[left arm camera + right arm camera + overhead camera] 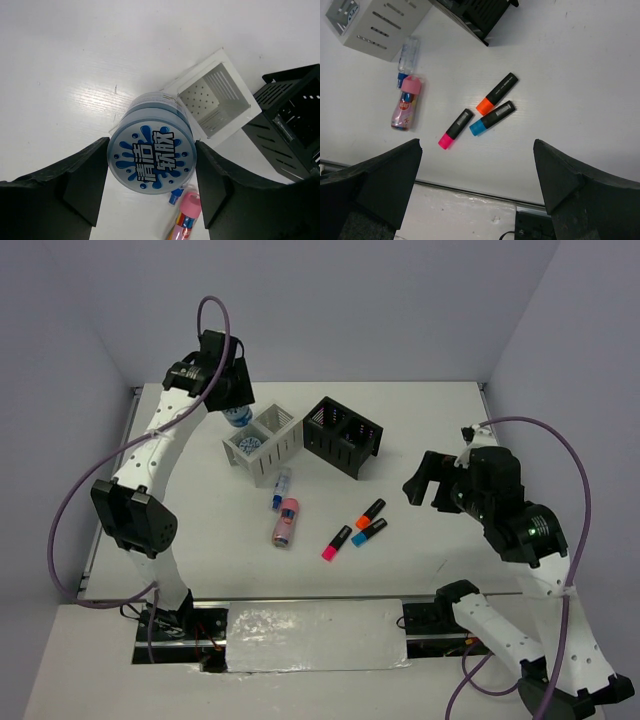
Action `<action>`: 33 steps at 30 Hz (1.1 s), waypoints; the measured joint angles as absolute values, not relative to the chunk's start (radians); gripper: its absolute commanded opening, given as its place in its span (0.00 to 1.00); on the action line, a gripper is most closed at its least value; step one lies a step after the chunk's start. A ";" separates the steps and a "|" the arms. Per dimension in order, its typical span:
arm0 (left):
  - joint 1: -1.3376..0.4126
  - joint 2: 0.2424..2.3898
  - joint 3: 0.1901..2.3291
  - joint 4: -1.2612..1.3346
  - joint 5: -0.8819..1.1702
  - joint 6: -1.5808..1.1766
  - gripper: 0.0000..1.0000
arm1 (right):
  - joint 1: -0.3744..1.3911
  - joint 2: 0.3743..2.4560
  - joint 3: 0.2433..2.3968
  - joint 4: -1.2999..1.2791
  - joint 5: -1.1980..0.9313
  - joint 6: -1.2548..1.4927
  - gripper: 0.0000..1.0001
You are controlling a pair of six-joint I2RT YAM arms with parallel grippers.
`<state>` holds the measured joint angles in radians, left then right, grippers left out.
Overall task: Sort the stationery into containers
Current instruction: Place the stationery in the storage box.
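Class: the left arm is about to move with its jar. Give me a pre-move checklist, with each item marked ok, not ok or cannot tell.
1. Grip on the jar by the left gripper: ok, clamped between both fingers.
2. The white box has an empty compartment: ok.
3. Jar lined up over that compartment: cannot tell, the jar hides what lies under it.
4. The right gripper is open and away from the white box: ok.
5. The three highlighters and the pink tube lie apart from the box: ok.
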<state>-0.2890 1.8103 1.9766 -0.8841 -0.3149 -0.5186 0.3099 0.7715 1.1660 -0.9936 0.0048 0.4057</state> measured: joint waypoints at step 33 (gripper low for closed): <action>-0.280 1.808 1.747 -0.810 -0.185 -0.498 0.81 | 0.310 0.838 1.166 -0.946 -0.066 0.395 1.00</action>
<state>-0.2802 1.8076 1.7473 -0.8097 -0.1852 -0.4984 0.3099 0.8375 1.1656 -0.9459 -0.0658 0.3950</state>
